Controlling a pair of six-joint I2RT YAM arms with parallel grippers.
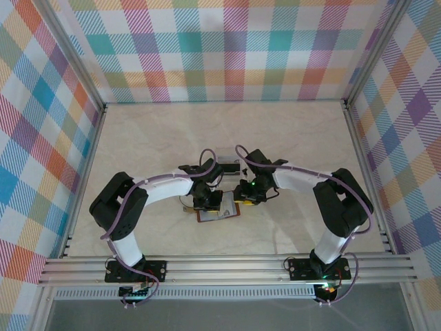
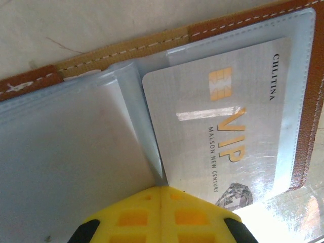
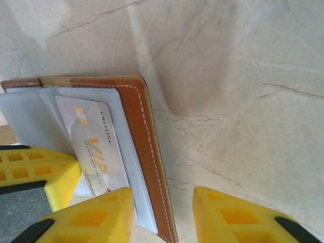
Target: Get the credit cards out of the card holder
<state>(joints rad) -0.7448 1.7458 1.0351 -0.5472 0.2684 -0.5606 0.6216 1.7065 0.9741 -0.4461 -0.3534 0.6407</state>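
Left wrist view | left gripper (image 2: 161, 202) is resting fingers-together on the open card holder (image 2: 304, 101) at 6 o'clock | silver VIP card (image 2: 223, 121) is sitting sleeved at 3 o'clock | right gripper (image 3: 163, 215) is straddling the holder's edge, fingers apart | likely early: card not yet out.

Silver card (image 2: 223, 136) in open brown holder (image 3: 136, 126)
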